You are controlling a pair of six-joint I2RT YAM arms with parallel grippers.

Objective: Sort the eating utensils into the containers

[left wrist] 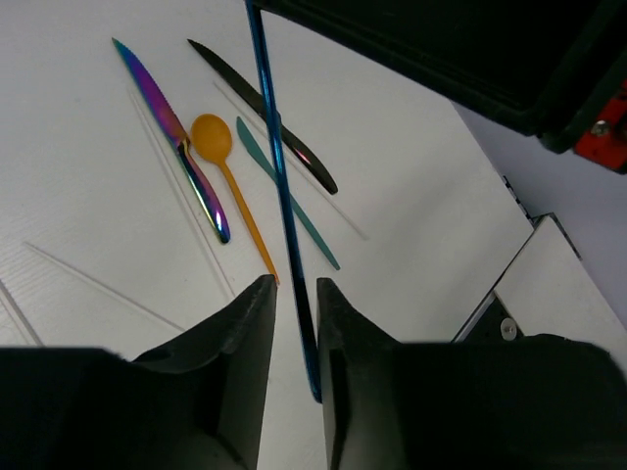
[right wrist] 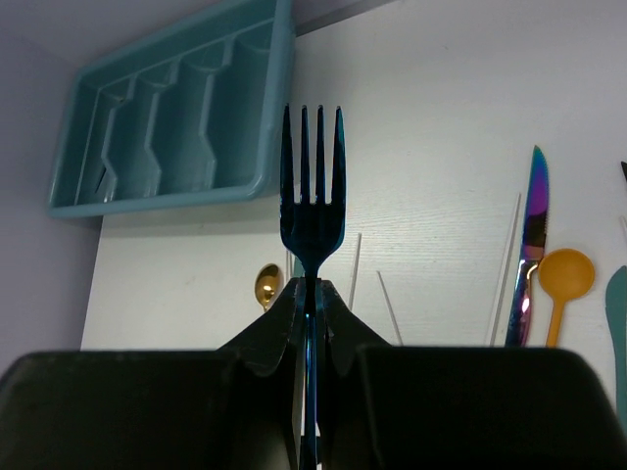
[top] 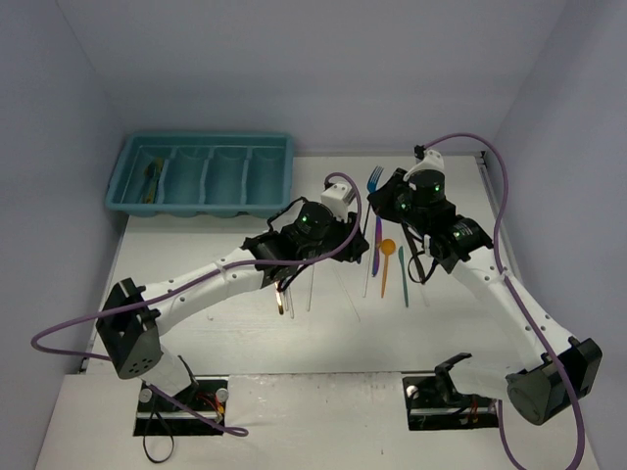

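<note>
Over the middle of the worktop [top: 323,343], right of centre, my right gripper [right wrist: 312,289] is clamped on the blue fork [right wrist: 313,215]. The jaws are pressed together on the neck just under the head, tines pointing toward the far edge. My left gripper [left wrist: 296,289] sits astride the same fork's handle. Its fingers are only narrowly apart, one on each side, and I cannot tell whether they press on it. The fork is held off the surface between the two grippers.

The teal tray [top: 196,209] sits at the far-left corner, four long compartments. There are a few utensils in the leftmost one, too small to identify.

Flat on the worktop right of centre, side by side: iridescent knife [left wrist: 181,147], orange spoon [left wrist: 211,137], teal knife [left wrist: 284,196] and black knife [left wrist: 260,103]. The spoon bowl is just beside the iridescent knife. Clear sticks [left wrist: 98,284] are scattered around and left of them. The gold spoon [right wrist: 265,284] lies apart, nearer the centre, on the tray side of the group.
</note>
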